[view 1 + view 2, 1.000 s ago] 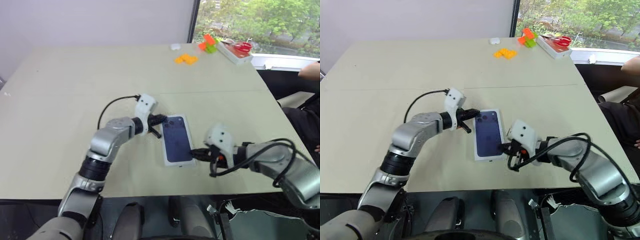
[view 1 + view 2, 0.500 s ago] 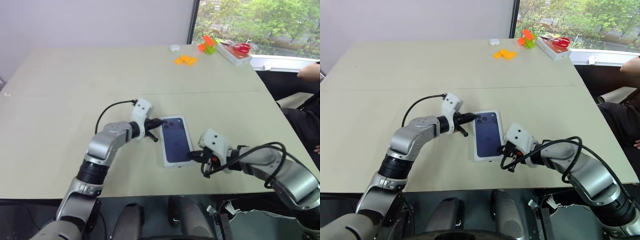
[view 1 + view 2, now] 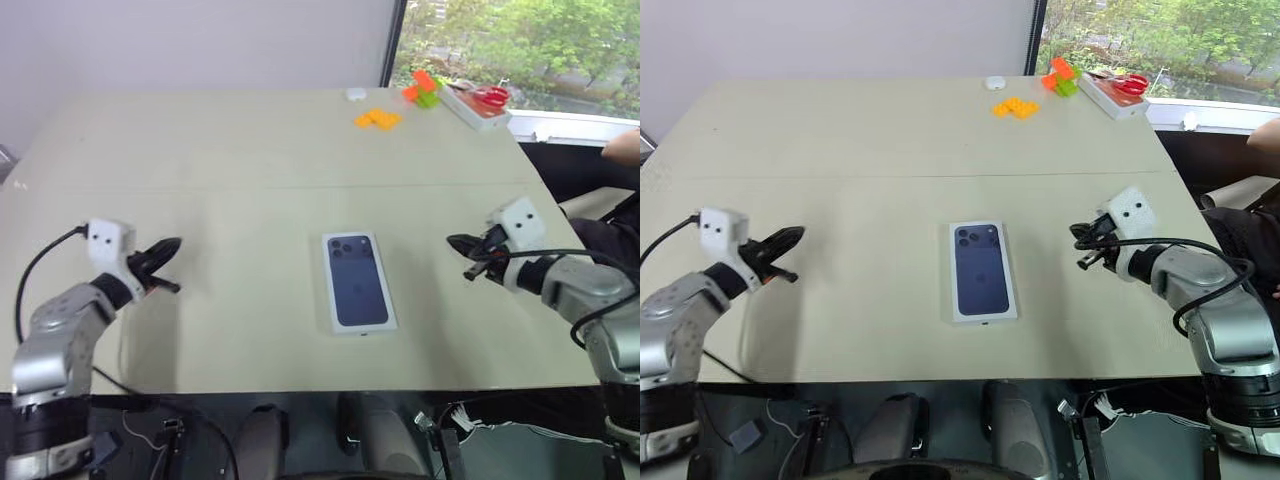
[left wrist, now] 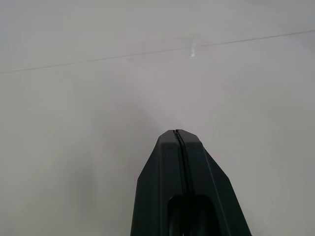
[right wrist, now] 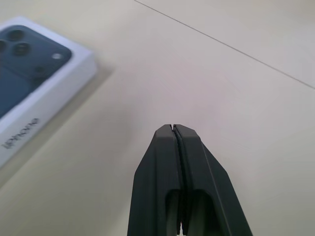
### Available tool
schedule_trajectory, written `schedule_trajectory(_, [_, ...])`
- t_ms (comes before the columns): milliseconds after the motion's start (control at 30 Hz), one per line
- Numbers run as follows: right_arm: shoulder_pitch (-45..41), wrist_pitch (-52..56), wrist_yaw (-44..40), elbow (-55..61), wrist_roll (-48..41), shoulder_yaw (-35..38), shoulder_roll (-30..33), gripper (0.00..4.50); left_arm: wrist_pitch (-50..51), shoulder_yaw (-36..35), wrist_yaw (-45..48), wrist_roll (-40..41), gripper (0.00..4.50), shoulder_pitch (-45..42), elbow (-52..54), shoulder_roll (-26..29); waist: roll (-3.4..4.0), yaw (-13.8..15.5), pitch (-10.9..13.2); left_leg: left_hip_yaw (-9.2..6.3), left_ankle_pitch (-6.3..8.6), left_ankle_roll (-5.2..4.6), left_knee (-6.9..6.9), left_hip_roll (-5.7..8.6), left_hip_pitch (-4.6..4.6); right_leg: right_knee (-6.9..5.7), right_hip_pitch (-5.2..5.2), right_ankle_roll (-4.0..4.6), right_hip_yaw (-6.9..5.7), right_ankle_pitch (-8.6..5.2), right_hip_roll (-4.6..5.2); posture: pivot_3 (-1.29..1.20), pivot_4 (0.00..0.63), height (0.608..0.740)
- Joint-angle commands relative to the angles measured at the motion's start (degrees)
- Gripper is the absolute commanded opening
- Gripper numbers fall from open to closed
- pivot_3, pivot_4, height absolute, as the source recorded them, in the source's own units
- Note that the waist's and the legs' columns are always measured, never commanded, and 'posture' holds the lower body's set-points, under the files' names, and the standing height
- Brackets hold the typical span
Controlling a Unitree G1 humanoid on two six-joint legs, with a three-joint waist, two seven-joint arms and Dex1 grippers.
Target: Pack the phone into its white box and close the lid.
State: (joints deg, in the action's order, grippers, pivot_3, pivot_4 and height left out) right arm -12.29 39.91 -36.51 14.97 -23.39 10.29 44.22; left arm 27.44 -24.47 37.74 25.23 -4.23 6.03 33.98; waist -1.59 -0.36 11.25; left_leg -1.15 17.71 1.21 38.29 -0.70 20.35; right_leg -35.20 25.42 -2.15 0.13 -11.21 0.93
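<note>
lid (image 3: pixel 357 281) seated on white box, mid-bench, nearer the near edge, phone presumably inside | left hand (image 3: pixel 168 247) and right hand (image 3: pixel 460 243) pulled away from box sides since a second ago, both pinched shut, empty | task likely complete | bare bench (image 3: pixel 200 150) all round; orange bits (image 3: pixel 377 118) far right

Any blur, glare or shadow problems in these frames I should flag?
Left eye view: even daylight, the lid sharp, soft shadow beside the left gripper. Right wrist view: the lid corner is soft, the right gripper crisp. Left wrist view: bare table pale and washed out.
</note>
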Motion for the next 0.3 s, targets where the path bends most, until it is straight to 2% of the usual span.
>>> schedule_trajectory(33, [-0.4,-2.0,-1.4,0.2,-1.5,2.5,-0.4,0.04,-0.6,-2.6,0.8,2.3,0.0,2.5,4.3,0.8,0.0,-0.2,0.0,0.02,0.0,0.0,0.0,0.0,0.01,0.0,0.0,0.0,0.01,0.0,0.02,0.0,0.15,0.727])
schedule_trajectory(300, [-0.3,-2.2,-1.9,0.6,-1.3,0.8,-1.8,0.04,-1.0,-2.7,0.1,2.1,0.0,5.8,4.2,1.4,0.0,-0.4,0.0,0.01,0.0,0.0,-0.01,-0.07,-0.03,-0.03,0.01,0.0,0.0,0.0,-0.18,0.0,0.15,0.727])
